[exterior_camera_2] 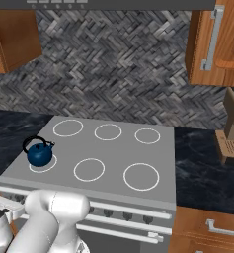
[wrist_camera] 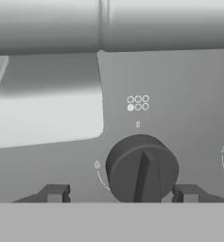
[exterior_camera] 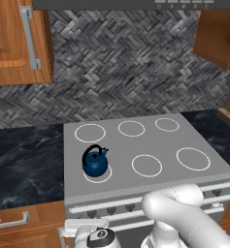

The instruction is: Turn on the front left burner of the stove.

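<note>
Front left burner (exterior_camera: 98,173) still a grey ring at the near left corner of the stove (exterior_camera: 150,189), carrying a blue kettle (exterior_camera: 95,162); no glow, so step in hand judged as closing on its knob (wrist_camera: 142,168), marked by the lit lower-left dot of the diagram (wrist_camera: 138,103) above. Knob pointer upright and right of centre between the fingertips (wrist_camera: 54,193), gripper (wrist_camera: 119,193) spread apart and not touching. Next: advance, clamp, twist; arm folded low before the stove front, hand aimed at the panel.
</note>
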